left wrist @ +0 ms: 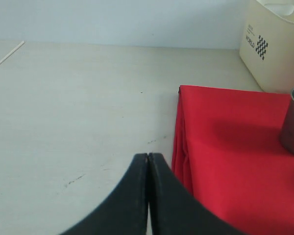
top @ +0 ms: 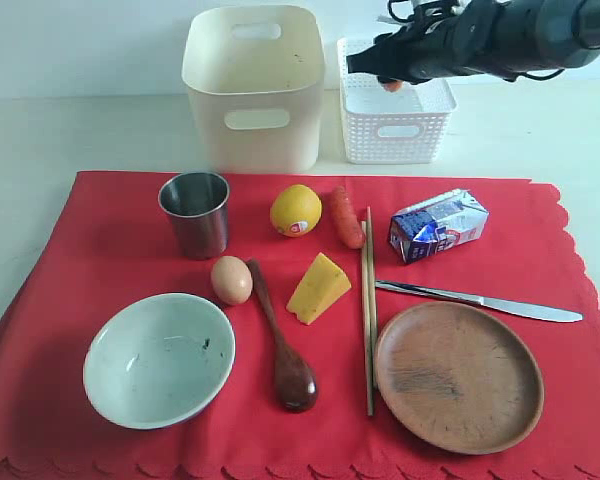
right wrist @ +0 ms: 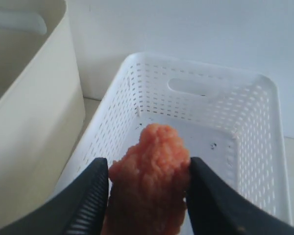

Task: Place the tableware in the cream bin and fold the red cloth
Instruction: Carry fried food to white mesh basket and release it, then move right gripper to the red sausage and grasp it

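Chopsticks [top: 369, 310] run near-to-far; right gripper [right wrist: 148, 167] pinches orange lump [right wrist: 152, 191] (left gripper [left wrist: 148, 156] closed, empty).

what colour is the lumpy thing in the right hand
Orange-pink. The lumpy piece shows best in the right wrist view.

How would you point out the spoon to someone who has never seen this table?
Start at the big red cloth. Near its middle, between the pale bowl and the yellow cheese wedge, lies the spoon. It alone is dark glossy wood, its handle ending beside the egg.
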Action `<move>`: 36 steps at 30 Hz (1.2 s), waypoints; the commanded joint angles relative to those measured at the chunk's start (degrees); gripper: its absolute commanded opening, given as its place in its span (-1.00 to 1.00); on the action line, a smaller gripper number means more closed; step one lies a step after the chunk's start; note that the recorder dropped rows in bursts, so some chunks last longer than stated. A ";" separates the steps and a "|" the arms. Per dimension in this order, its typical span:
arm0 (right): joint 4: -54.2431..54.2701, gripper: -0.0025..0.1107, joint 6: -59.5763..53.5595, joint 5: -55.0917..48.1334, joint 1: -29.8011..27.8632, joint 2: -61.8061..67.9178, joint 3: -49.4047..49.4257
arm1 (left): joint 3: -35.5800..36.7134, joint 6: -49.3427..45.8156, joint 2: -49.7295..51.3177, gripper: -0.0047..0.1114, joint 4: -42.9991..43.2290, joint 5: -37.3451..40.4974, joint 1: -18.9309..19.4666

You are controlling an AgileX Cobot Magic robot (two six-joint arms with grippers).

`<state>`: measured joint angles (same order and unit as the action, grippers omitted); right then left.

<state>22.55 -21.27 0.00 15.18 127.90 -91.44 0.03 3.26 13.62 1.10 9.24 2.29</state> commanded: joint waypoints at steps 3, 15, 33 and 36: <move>-0.27 -0.37 0.37 -0.34 -0.23 3.29 -4.30 | -0.03 -0.01 0.47 -0.90 -0.30 -0.38 -0.07; -0.27 -0.02 0.37 0.00 -0.23 3.41 -4.31 | -0.03 -0.01 0.47 -0.90 -0.30 -0.38 -0.07; -4.22 0.20 0.26 -18.02 -0.23 -4.61 -4.31 | -0.03 -0.01 0.47 -0.90 -0.30 -0.38 -0.07; -4.81 0.09 0.26 -24.00 -0.23 -8.49 -4.31 | -0.03 -0.01 0.47 -0.90 -0.30 -0.38 -0.07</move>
<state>19.21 -21.05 -18.83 15.18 122.97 -95.36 0.03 3.26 13.62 1.10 9.24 2.29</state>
